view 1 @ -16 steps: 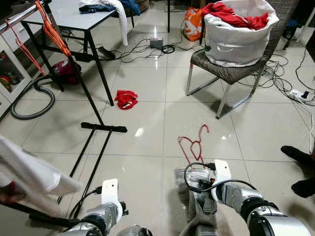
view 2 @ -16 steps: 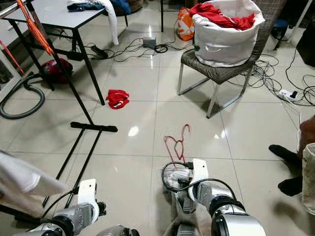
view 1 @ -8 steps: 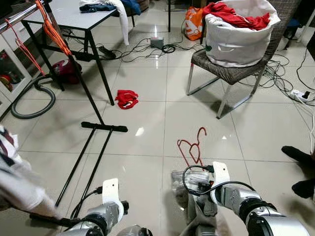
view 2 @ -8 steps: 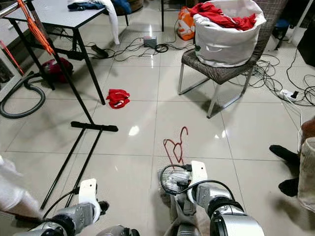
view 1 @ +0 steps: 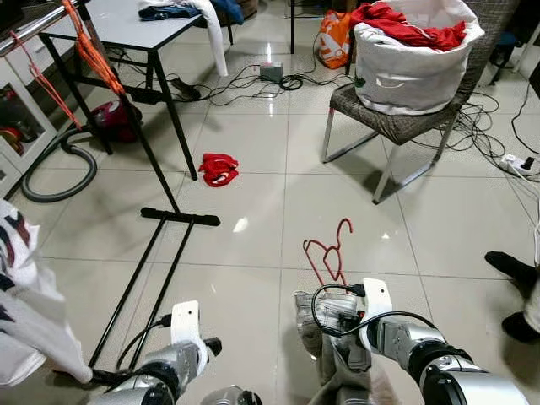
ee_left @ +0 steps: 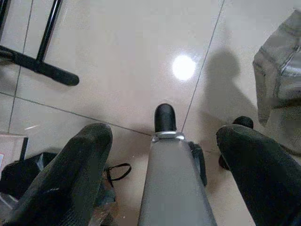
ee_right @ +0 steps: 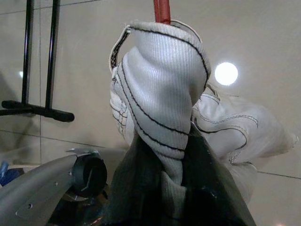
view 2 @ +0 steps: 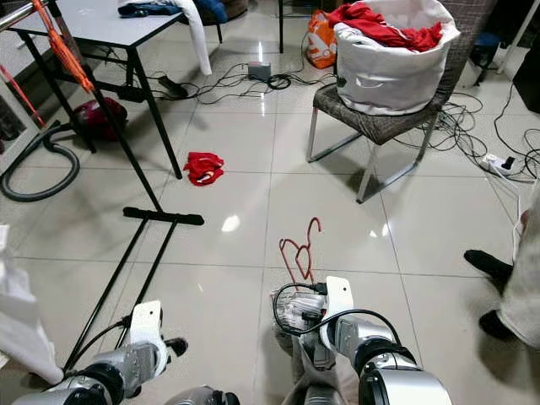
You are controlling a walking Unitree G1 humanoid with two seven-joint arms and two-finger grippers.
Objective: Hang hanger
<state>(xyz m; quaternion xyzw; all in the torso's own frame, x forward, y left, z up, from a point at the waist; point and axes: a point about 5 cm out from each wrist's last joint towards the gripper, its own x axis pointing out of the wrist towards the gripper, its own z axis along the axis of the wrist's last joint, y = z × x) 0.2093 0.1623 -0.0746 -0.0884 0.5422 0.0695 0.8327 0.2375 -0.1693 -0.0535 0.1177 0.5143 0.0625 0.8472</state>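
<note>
A red hanger sticks out forward over the floor, with a pale grey garment bunched around its lower part. My right gripper is shut on that bundle, low in front of me; the cloth hides most of its fingers. My left gripper hangs low on the left, open and holding nothing. The black clothes rack stands to the left, its rail at the upper left carrying orange hangers.
A white printed garment hangs at the left edge. A red cloth lies on the tiles. A chair holds a white laundry basket. A table, a vacuum hose, cables and a person's feet surround the open floor.
The white garment at the left edge has swung down and back towards the left. The person's foot on the right has barely moved. Both grippers keep their places and states.
</note>
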